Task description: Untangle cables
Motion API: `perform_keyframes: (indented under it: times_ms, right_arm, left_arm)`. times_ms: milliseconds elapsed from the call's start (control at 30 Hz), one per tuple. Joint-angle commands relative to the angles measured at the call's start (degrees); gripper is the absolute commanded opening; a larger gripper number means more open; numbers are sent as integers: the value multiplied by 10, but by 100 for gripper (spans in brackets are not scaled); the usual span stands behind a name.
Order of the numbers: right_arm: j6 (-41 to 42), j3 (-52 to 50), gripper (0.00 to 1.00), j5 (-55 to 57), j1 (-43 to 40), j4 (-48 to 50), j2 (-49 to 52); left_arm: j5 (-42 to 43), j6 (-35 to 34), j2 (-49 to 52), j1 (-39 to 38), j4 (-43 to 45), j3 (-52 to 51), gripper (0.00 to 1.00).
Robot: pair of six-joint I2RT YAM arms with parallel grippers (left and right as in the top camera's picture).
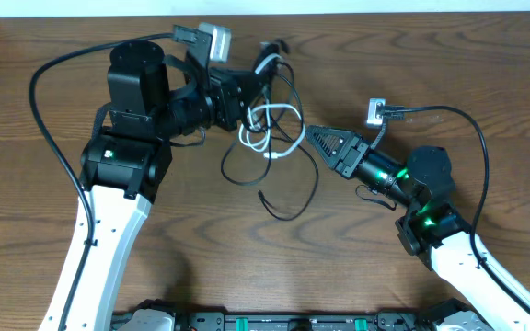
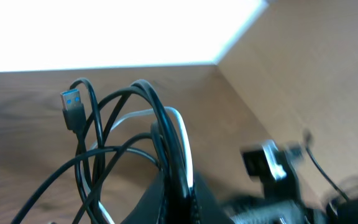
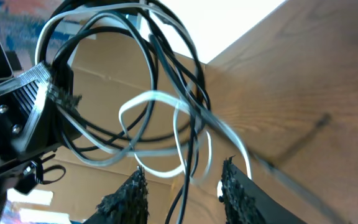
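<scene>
A brown wood-grain bench (image 1: 449, 55) is filling almost the whole overhead view. A pale strip (image 1: 385, 7) is running along its far edge at 12 o'clock, and a black rail (image 1: 274, 322) is lying at 6 o'clock. The left arm (image 1: 109, 230) is standing in from 7 o'clock, its bulky black joints covering the wood at 10 o'clock. The right arm (image 1: 458, 257) is standing in from 4 o'clock.

The cables (image 1: 283, 138) are sitting just above the bench's middle, between the two hands. They are forming a tangle of black loops with a white cord (image 1: 265, 118) wound through it, and one black loop is trailing over the wood toward 6 o'clock.

The left hand (image 1: 244, 108) is clamping together on the tangle's 12 o'clock side and holding part of it up off the wood. The right hand (image 1: 313, 136) is pointing toward 9 o'clock at the tangle. Its fingertips (image 3: 238, 186) are standing apart, with white and black strands crossing the gap.

A small grey camera box (image 1: 375, 110) is sitting on the right wrist. In the left wrist view a blue-tongued plug (image 2: 71, 106) is sticking up at 10 o'clock. Blurred loops are crossing close to the right wrist's lens, hiding only a little of the bench behind them.
</scene>
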Motion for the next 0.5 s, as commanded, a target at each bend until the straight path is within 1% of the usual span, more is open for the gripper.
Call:
perform_keyframes:
  times_ms: [0, 33, 167, 300, 400, 467]
  right_arm:
    - [60, 4, 42, 8, 0, -8, 0]
    - [60, 4, 44, 6, 0, -7, 0]
    - [89, 4, 61, 0, 4, -4, 0]
    - [107, 4, 74, -2, 16, 7, 0]
    - [111, 4, 76, 4, 31, 23, 0]
    - [111, 4, 75, 10, 42, 38, 0]
  left_arm:
    - [-124, -88, -3, 0, 15, 14, 8]
    - [-140, -107, -3, 0, 17, 14, 8]
    - [-183, -196, -3, -1, 24, 14, 8]
    - [-181, -238, -2, -5, 39, 14, 8]
    - [-174, -261, -2, -18, 48, 14, 8]
    - [-174, -265, -2, -35, 54, 14, 8]
